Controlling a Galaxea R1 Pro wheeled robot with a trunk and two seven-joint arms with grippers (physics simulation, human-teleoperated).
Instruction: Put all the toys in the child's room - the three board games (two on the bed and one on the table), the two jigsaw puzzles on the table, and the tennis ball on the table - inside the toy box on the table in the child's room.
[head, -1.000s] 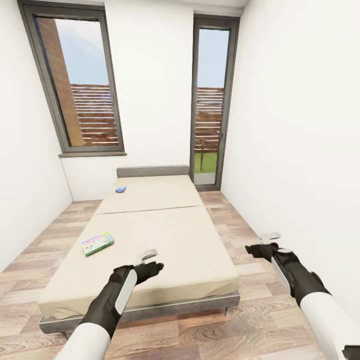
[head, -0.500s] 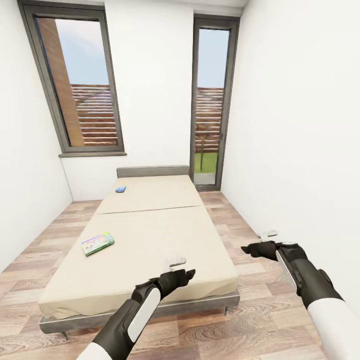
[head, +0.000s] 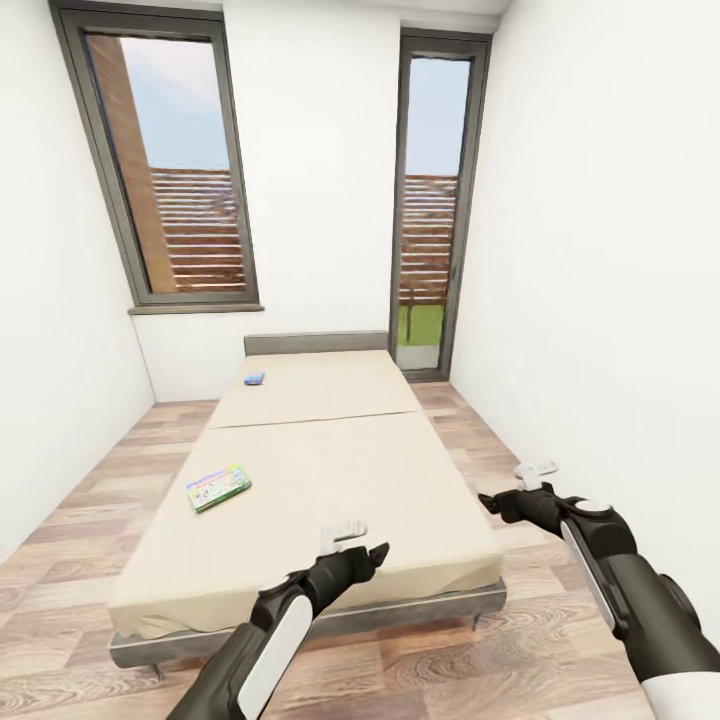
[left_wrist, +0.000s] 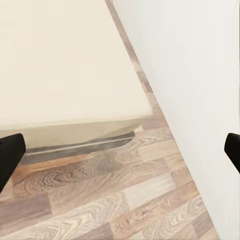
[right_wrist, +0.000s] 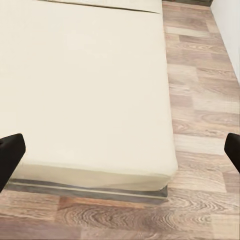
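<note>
**Getting close to the bed to pick up two games**

From the head view, the robot stands at the foot of the bed (head: 300, 470). Two board games lie on the beige sheet. The green-edged game (head: 218, 488) sits near the bed's left side, about halfway up. The small blue game (head: 254, 379) lies far off, near the headboard. The left claw (head: 350, 541) hangs over the foot of the bed. The right claw (head: 520, 485) hangs over the wood floor (head: 470, 440), just beside the bed's right side. Both hold nothing. From here I cannot tell how wide they are.

In the left wrist view, two dark fingertips (left_wrist: 10, 152) sit far apart at the edges, so this claw is wide open. Between them are the bed's corner, the floor and the white wall.

In the right wrist view, the fingertips (right_wrist: 11, 152) are also far apart, so that claw is wide open too. Between them are the sheet and the bed's frame.

Both games look too far to reach. A good way is to roll nearer on the left side, go for the green-edged game first, come down flat over it, and pinch it by its thin edges.
</note>
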